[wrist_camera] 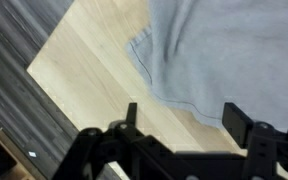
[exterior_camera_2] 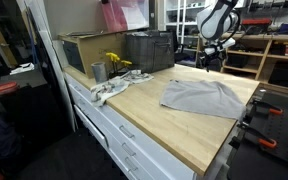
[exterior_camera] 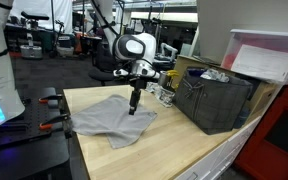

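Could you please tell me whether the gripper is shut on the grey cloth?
No, in the wrist view the gripper is open, its jaws wide apart above the cloth on the wooden table.

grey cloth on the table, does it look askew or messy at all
Mildly. The grey cloth lies skewed to the table edges, with wrinkles and a hem that curls in the wrist view. The open hand hangs over one edge of it. Nothing looks spilled or damaged.
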